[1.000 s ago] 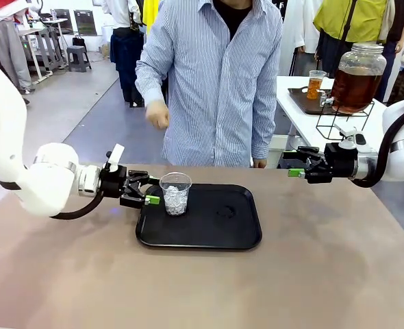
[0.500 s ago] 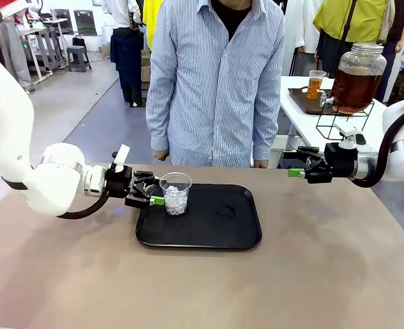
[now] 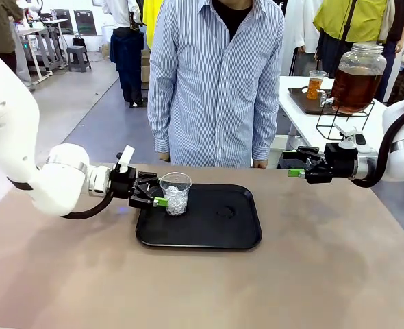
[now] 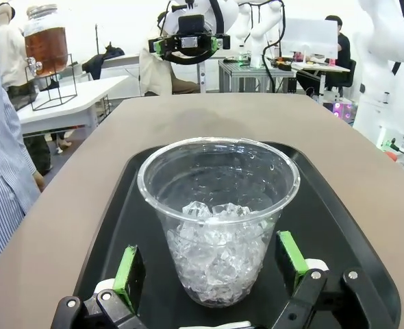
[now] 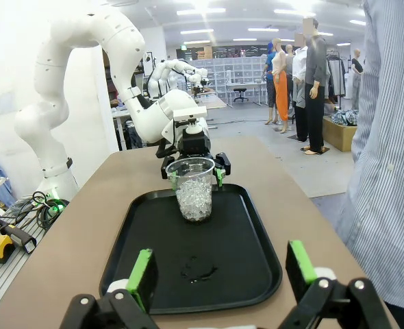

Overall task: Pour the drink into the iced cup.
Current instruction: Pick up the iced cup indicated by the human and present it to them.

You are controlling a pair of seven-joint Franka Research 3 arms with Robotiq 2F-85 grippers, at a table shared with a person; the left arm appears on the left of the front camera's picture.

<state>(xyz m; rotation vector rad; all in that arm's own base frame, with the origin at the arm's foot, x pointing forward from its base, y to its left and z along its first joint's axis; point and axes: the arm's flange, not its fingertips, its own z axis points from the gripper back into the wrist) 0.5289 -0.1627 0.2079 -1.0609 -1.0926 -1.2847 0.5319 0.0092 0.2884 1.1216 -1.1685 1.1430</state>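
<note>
Clear-walled, likely flimsy: close the wide-open left gripper [image 4: 210, 269] gently and squarely on the iced cup [image 4: 218, 205], lower centre frame.

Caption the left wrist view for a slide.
Open left gripper straddles an iced cup on the black tray.

No legible text, label, brand, number or sign in any view.
</note>
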